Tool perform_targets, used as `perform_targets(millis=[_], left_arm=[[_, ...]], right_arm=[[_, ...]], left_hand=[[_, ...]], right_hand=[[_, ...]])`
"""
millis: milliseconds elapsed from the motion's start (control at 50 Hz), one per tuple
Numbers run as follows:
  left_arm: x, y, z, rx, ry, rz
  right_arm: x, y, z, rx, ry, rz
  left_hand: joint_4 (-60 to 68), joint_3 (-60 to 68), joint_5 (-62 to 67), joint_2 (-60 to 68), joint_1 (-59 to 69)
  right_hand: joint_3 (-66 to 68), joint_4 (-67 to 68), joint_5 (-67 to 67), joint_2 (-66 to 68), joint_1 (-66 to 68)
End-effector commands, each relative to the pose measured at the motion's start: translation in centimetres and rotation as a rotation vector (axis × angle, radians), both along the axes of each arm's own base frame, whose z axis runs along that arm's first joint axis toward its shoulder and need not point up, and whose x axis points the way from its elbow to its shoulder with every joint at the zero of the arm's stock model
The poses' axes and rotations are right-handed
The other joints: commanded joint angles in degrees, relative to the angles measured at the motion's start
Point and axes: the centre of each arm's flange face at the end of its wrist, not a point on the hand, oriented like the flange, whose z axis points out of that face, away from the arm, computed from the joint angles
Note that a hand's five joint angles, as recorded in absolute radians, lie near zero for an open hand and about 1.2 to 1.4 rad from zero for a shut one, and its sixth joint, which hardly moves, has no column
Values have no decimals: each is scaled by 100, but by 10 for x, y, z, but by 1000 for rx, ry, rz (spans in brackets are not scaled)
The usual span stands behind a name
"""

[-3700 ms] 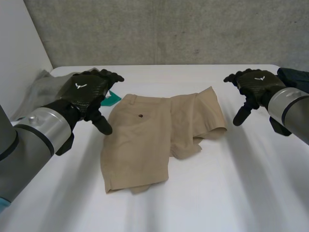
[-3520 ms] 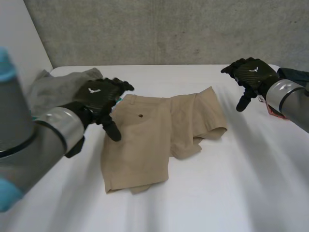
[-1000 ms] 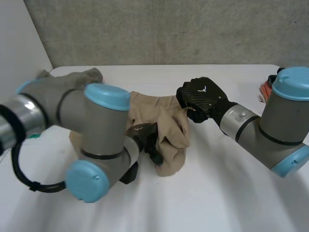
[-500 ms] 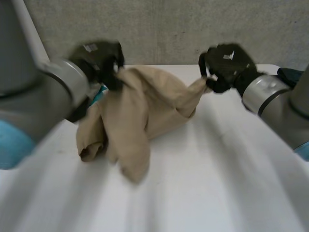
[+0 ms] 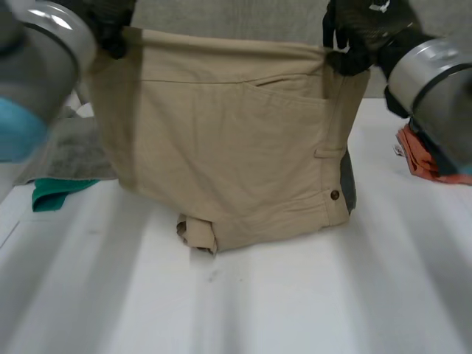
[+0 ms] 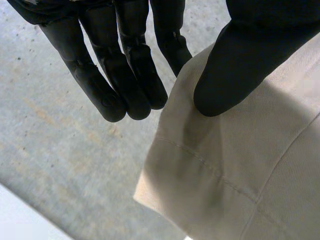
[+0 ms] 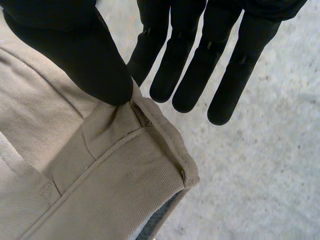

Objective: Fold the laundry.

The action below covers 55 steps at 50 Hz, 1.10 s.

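Beige shorts (image 5: 236, 140) hang spread out in the air above the white table (image 5: 295, 295), their lower end clear of it. My left hand (image 5: 110, 26) pinches one upper corner of the shorts (image 6: 235, 170) between thumb and fingers (image 6: 125, 65). My right hand (image 5: 361, 33) pinches the other upper corner, at the waistband (image 7: 150, 130), with its thumb (image 7: 85, 55) pressed on the cloth against a finger. A button (image 5: 334, 195) shows near the shorts' right edge.
A grey garment (image 5: 70, 147) and a green cloth (image 5: 55, 193) lie at the table's left. An orange-red garment (image 5: 424, 158) lies at the right. A concrete wall stands behind the table.
Both hands have risen and moved apart, lifting the shorts off the table and stretching them out flat between them. The left hand closed on the cloth.
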Motion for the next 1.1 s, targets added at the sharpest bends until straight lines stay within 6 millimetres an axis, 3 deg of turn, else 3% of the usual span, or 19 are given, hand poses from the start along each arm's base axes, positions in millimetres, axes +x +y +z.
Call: perform_targets(millis=[20, 140, 160, 220, 240, 280, 360, 540, 700, 760, 940, 1100], left_arm=[[-38, -68, -33, -196, 65, -13], [-45, -109, -48, -346, 127, 59], [-40, -117, -50, -374, 166, 107], [-38, -121, -48, -404, 226, 138], [-45, -118, -51, -397, 259, 103], [-54, -112, -52, -385, 277, 54], [-66, -100, -61, -317, 265, -27], [-49, -91, -76, -179, 226, 10], [-35, -54, -95, 19, 165, 1], [-31, -28, -107, 137, 118, -25], [-24, 65, -151, 555, 41, -146], [-24, 101, -183, 774, 32, -201]], right_arm=[[23, -67, -43, -117, -31, -156], [33, -118, -65, -398, -104, -340], [36, -126, -68, -493, -125, -390], [36, -134, -68, -593, -135, -451], [40, -134, -72, -594, -130, -424], [45, -133, -76, -578, -121, -366], [49, -124, -91, -405, -49, -192], [21, -93, -102, -22, 115, -132], [-4, -64, -121, 108, 309, -58], [-9, -58, -134, 126, 372, -7], [-19, -55, -179, 150, 523, 118], [-11, -51, -211, 130, 592, 232]], left_hand=[[1134, 1215, 1360, 1146, 1357], [1134, 1215, 1360, 1146, 1357], [1134, 1215, 1360, 1146, 1357], [1134, 1215, 1360, 1146, 1357], [-1295, -1215, -1070, -1284, -1073], [-5866, -5785, -5640, -5854, -5643], [-5866, -5785, -5640, -5854, -5643], [-5866, -5785, -5640, -5854, -5643], [-5866, -5785, -5640, -5854, -5643], [-5866, -5785, -5640, -5854, -5643], [-2302, -2221, -2077, -2291, -2080], [-1538, -1458, -1313, -1527, -1316]], right_hand=[[1213, 1154, 1216, 1285, 1646], [1213, 1154, 1216, 1285, 1646], [627, 569, 631, 700, 1061], [-3788, -3846, -3784, -3715, -3355], [-5787, -5846, -5784, -5715, -5354], [-5787, -5846, -5784, -5715, -5354], [-5787, -5846, -5784, -5715, -5354], [-5787, -5846, -5784, -5715, -5354], [-5787, -5846, -5784, -5715, -5354], [-5787, -5846, -5784, -5715, -5354], [-2814, -2872, -2810, -2742, -2381], [-1902, -1960, -1898, -1829, -1469]])
